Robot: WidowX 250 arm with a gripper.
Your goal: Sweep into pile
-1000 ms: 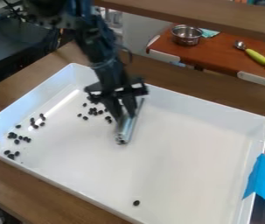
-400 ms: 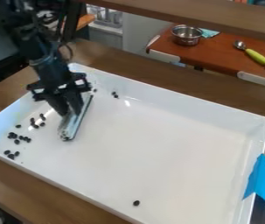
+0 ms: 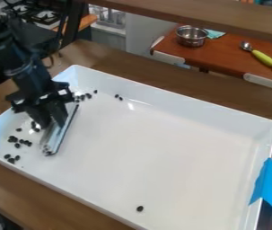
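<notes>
My gripper (image 3: 55, 122) hangs over the left part of the white tray (image 3: 204, 103), shut on a silvery sweeping tool (image 3: 59, 137) whose lower end rests at or just above the tray floor. Left of the tool lie several dark beans (image 3: 20, 141), scattered near the tray's left corner. Behind the gripper, more beans (image 3: 84, 96) sit by the back wall, and a small pair (image 3: 119, 97) lies a little to their right. A single bean (image 3: 140, 208) is near the front edge. The gripper and tool may hide some beans.
Blue tape (image 3: 269, 186) hangs over the tray's right rim. Behind, a red-brown counter (image 3: 222, 54) holds a metal pot (image 3: 192, 36) and a yellow-green-handled utensil (image 3: 262, 57). A wooden beam (image 3: 204, 17) crosses the top of the view.
The gripper has moved left across the tray with the tool. Beans formerly left of the tool near the middle have shifted; some now lie along the back wall.
</notes>
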